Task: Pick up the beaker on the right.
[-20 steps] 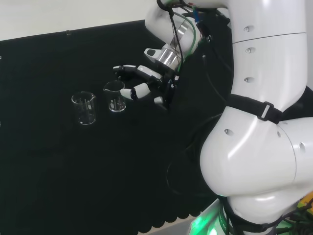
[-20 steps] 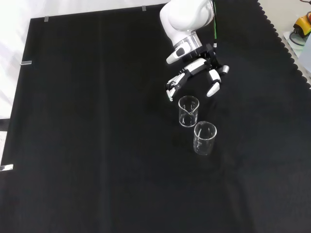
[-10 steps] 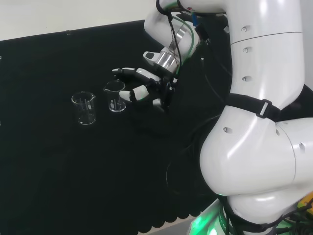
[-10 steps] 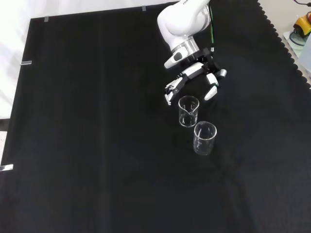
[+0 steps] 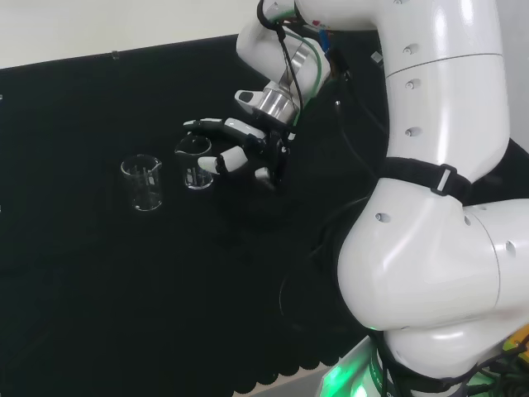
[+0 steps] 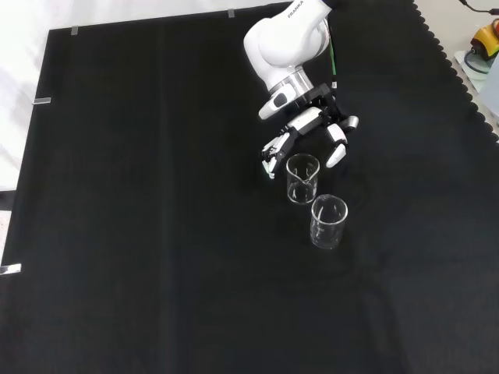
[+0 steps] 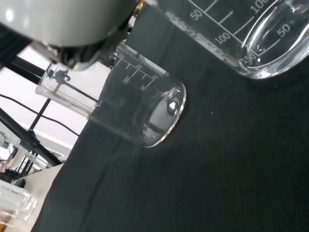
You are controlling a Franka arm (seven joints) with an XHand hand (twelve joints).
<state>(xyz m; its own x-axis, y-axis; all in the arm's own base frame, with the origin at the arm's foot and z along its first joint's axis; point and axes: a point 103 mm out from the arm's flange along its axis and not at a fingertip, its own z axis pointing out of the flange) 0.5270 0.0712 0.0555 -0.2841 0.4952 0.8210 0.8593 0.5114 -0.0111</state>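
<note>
Two clear glass beakers stand upright on the black cloth. In the head view the right beaker (image 5: 193,163) is beside the left beaker (image 5: 142,183). In the front view the same beaker (image 6: 302,178) stands just above the other beaker (image 6: 328,221). The hand (image 5: 248,142) is open right beside the right beaker, its fingers spread on either side of the rim without closing on the glass. From above in the front view, the hand (image 6: 310,123) reaches down to that beaker. The wrist view has the near beaker (image 7: 231,34) large and the far beaker (image 7: 130,108) behind it.
The arm's white links (image 5: 438,207) and dark cables rise at the head view's right. The cloth's scalloped edge (image 6: 460,70) runs down the front view's right side, with an orange object (image 6: 486,37) beyond it. Bare black cloth (image 6: 156,195) spreads left of the beakers.
The hand has moved closer to the right beaker, leftward in the head view and lower in the front view, so its fingers now flank the rim. Both beakers stayed put.
</note>
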